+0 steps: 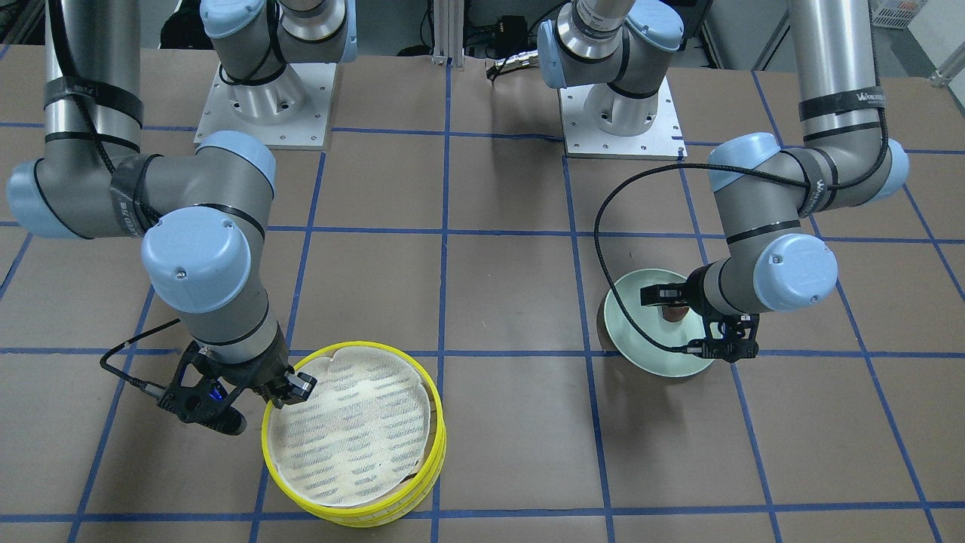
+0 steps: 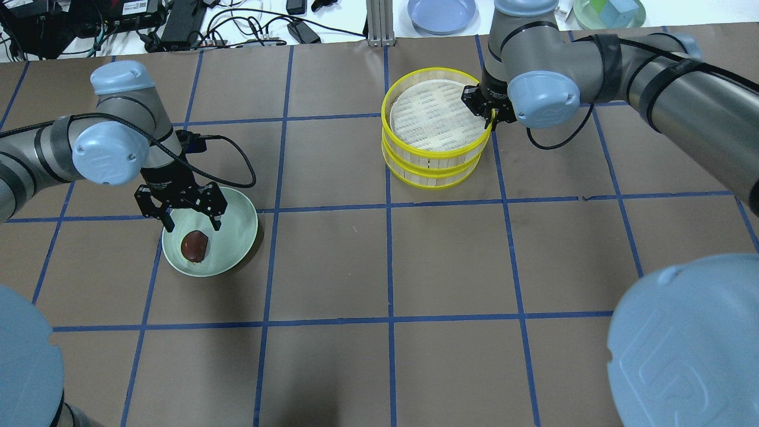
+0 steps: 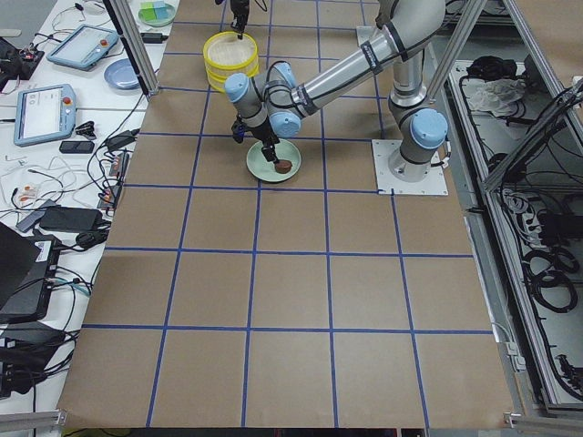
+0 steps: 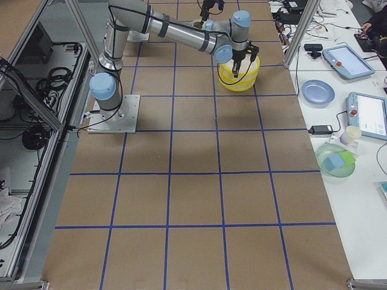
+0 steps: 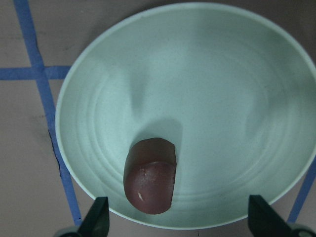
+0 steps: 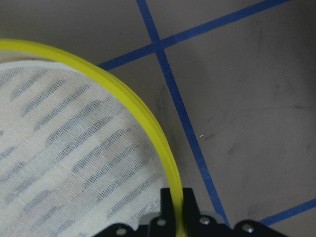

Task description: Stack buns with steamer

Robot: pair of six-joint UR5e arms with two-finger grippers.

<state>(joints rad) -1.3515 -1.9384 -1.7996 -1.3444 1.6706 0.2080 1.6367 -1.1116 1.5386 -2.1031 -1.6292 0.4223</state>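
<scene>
Two yellow-rimmed steamer trays (image 2: pixel 433 127) stand stacked, the top one lined with white cloth (image 1: pixel 350 430). My right gripper (image 2: pixel 490 116) is shut on the top tray's rim (image 6: pixel 143 116), one finger on each side of it. The dark reddish-brown bun (image 2: pixel 194 245) lies on the pale green plate (image 2: pixel 237 228). My left gripper (image 2: pixel 193 224) hangs open just above the plate, near the bun; in the left wrist view the bun (image 5: pixel 150 182) lies nearer the left fingertip (image 5: pixel 98 217). The cream bun is out of view.
A blue plate (image 2: pixel 442 13), a green bowl with cubes (image 2: pixel 608 12) and cables lie beyond the table's far edge. An aluminium post (image 2: pixel 379 21) stands at the back middle. The two arm bases (image 1: pixel 264 105) sit at the robot's side.
</scene>
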